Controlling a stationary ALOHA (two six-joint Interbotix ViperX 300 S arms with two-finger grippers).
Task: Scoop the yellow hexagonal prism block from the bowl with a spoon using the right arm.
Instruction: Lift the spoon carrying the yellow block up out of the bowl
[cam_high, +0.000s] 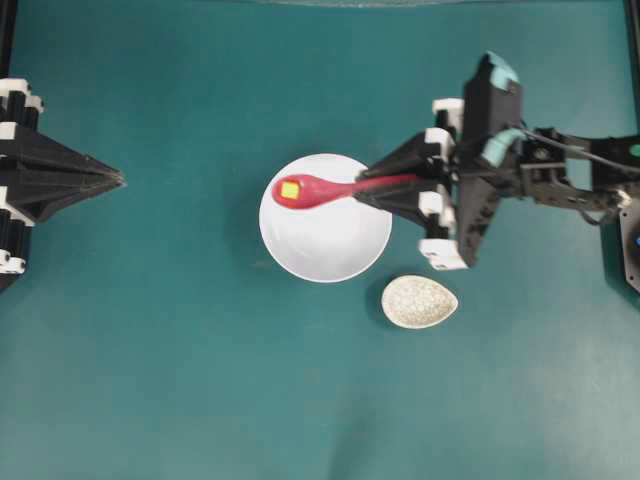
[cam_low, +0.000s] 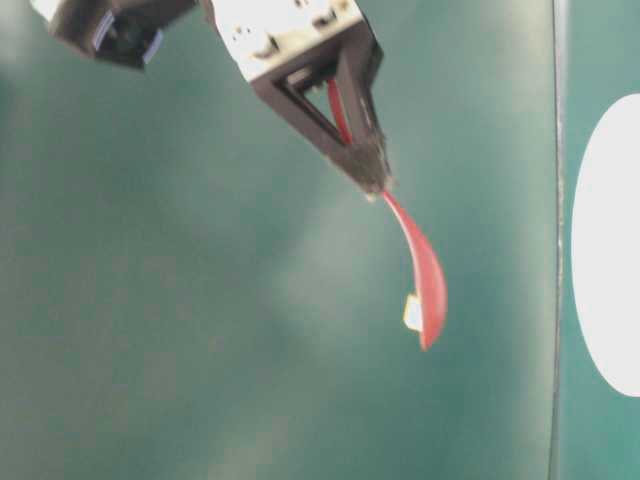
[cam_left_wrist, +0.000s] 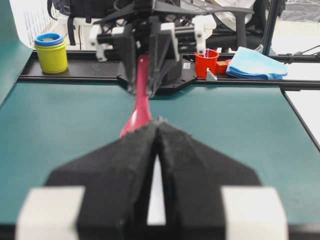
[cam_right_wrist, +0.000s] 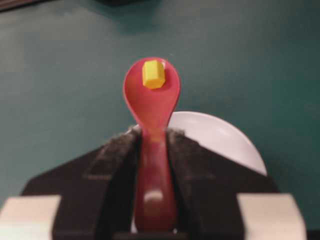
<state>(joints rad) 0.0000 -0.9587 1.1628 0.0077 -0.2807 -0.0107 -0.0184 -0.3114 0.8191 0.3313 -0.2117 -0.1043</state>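
Right gripper (cam_right_wrist: 152, 145) clenched on the spoon (cam_right_wrist: 151, 107) handle; yellow block (cam_right_wrist: 153, 74) sits in the scoop, lifted above the bowl (cam_high: 325, 235). Left gripper (cam_left_wrist: 157, 135) pinched together, holding nothing. Risk: block's loose near the scoop tip, so any tilt or jerk could roll it off onto the table (cam_high: 150, 380)

This looks like a robotics lab, not a kitchen or a home. A flat teal table (cam_high: 150, 380) serves as the work surface, bordered by a black frame rail (cam_left_wrist: 60, 75), with black robot arms mounted at opposite ends. Behind the rail sit odd bits of test gear: stacked yellow and blue cups (cam_left_wrist: 50, 51), a red cup (cam_left_wrist: 206, 63), a folded blue cloth (cam_left_wrist: 255, 64). An office chair (cam_left_wrist: 240, 20) stands further back.
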